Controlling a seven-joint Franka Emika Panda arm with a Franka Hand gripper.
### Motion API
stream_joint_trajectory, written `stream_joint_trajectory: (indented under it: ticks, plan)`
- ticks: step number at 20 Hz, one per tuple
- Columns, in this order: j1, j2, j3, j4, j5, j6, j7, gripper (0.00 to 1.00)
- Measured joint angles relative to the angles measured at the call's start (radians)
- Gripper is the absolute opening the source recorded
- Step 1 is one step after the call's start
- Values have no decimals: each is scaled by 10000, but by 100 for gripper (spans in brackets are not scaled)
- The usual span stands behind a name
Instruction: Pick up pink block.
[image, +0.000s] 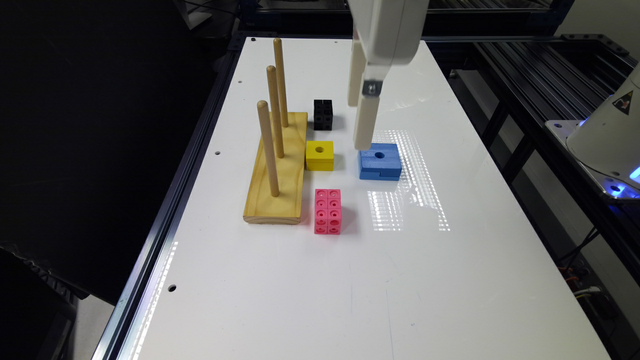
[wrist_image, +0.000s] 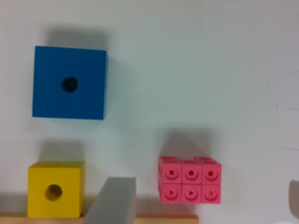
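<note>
we saw a white worktop (image: 450, 280) with a few toys set out on it. the pink block (image: 328, 211), a bright pink piece of small joined cubes with a round hole in each face, lay flat and untouched near the middle of the worktop, its long side running from near to far in the exterior view. just to its left in that view stood a wooden base (image: 278, 170) with three upright pegs. just beyond the pink block sat a yellow block (image: 320, 155) with one hole, and farther still a small black cube (image: 323, 114). a blue block (image: 380, 161) with one hole lay to the right of the yellow one, apart from the pink block.

the end effector (image: 364, 117) hung above the worktop, just to the right of the pink block, and held nothing. in the wrist view one grey finger (wrist_image: 112, 201) stood on one side of the pink block (wrist_image: 189, 180) and the edge of the other finger (wrist_image: 294, 193) on the far side of it, so we judged the jaws spread wide and released, ready to straddle the block. we judged that the pick-up had not yet begun: the end effector needed to move a little left, over the pink block, then descend.
</note>
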Motion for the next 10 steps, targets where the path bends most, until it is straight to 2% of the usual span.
stream_joint_trajectory:
  ticks: [2, 6, 10]
  plan:
    - [-2, 276, -1, 1, -19, 274, 0, 100]
    - [-3, 492, -1, -29, -24, 434, 0, 100]
    - [-5, 1212, -9, -36, -94, 1105, 0, 100]
